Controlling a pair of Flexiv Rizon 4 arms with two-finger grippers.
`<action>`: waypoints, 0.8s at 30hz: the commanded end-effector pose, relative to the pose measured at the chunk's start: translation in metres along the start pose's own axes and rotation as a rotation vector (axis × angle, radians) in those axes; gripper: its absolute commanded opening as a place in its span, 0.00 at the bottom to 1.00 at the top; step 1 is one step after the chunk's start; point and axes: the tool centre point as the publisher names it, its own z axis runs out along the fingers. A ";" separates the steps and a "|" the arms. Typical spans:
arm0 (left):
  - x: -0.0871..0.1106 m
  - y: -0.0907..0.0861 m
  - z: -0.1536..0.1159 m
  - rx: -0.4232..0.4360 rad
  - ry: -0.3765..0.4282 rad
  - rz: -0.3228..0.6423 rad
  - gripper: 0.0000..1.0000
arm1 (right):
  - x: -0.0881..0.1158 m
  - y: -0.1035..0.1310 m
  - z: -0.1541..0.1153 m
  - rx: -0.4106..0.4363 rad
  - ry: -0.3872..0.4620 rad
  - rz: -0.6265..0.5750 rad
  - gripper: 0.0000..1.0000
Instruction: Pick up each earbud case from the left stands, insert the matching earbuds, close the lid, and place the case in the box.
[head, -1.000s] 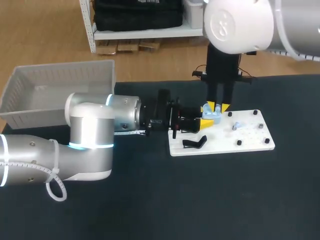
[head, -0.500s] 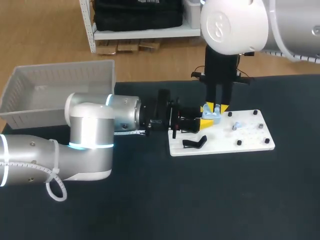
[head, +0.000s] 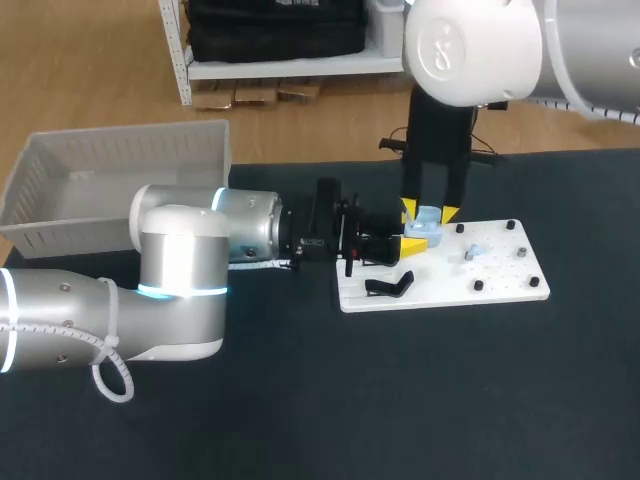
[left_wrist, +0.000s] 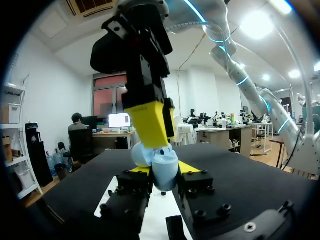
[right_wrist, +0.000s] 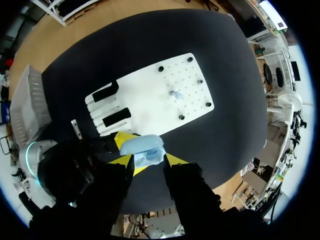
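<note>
Head view high, looking down; wrist views close; all share white board.

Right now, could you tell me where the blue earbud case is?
Head view: the earbud case is right of middle, over the white board's left end, between the right pincer's open fingers from above and gripped by the left pincer.
</note>
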 end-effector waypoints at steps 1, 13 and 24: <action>0.001 0.001 0.001 0.002 0.000 0.000 0.00 | 0.011 -0.016 -0.014 -0.083 -0.011 -0.007 0.37; 0.004 -0.009 -0.024 -0.039 0.016 -0.010 0.00 | -0.004 -0.055 -0.042 -0.347 -0.146 -0.083 0.44; 0.000 -0.021 -0.036 -0.065 0.008 0.012 0.00 | -0.020 -0.063 -0.010 -0.300 -0.210 -0.123 0.42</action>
